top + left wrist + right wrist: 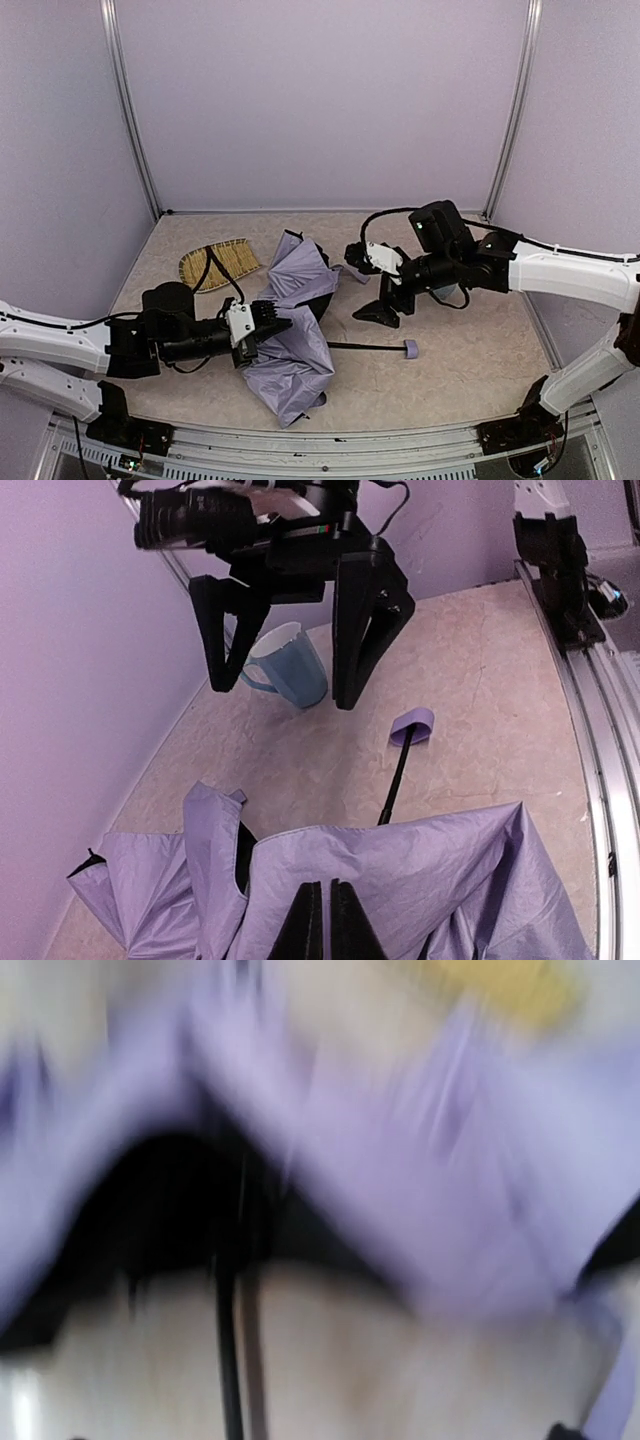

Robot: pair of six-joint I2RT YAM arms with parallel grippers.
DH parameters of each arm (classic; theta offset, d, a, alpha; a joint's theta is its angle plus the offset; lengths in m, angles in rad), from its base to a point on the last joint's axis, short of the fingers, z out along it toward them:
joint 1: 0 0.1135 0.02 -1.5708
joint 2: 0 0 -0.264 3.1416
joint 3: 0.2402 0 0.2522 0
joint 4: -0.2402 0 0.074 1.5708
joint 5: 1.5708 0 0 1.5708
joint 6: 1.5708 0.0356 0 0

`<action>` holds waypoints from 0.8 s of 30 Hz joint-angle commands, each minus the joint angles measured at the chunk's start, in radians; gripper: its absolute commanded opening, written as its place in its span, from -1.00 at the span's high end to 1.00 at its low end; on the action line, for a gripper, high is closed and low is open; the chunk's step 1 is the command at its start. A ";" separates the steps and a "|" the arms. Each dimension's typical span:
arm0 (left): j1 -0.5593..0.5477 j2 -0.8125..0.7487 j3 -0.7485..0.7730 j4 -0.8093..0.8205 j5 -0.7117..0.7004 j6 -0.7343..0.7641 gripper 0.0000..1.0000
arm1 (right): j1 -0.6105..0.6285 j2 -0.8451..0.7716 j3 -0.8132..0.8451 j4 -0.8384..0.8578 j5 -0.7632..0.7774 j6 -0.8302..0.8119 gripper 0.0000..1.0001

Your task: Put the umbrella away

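The umbrella [298, 350] lies half collapsed in the middle of the table. Its pale lavender fabric [400, 870] is crumpled. Its thin black shaft [397, 778] runs out to the small lavender handle [410, 349] on the right. My left gripper [280, 322] reaches in from the left, and its fingers [312, 920] are pressed together on a fold of the fabric. My right gripper [366, 286] hangs just right of the canopy, above the shaft, with its jaws spread wide and nothing between them. The right wrist view is heavily blurred and shows lavender fabric [430, 1160] and the dark shaft [228, 1350].
A woven straw tray [220, 263] lies at the back left, beside the canopy. A light blue mug [290, 670] stands beyond the handle, under the right arm. Lavender walls and metal posts close in the back and sides. A metal rail [600, 740] runs along the near edge.
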 commanded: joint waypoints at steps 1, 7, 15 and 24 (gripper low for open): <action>-0.008 -0.072 -0.015 -0.002 -0.002 -0.062 0.72 | 0.020 0.011 0.006 0.278 -0.123 0.152 -0.87; -0.057 -0.069 -0.016 -0.133 -0.052 -0.105 -0.01 | 0.029 0.353 0.188 0.341 -0.176 0.251 -0.39; -0.076 0.112 0.107 -0.442 0.010 -0.125 -0.85 | -0.026 0.849 0.571 0.199 -0.277 0.275 -0.03; -0.079 0.221 0.060 -0.284 -0.024 -0.009 -0.97 | -0.040 1.003 0.551 0.144 -0.328 0.237 0.08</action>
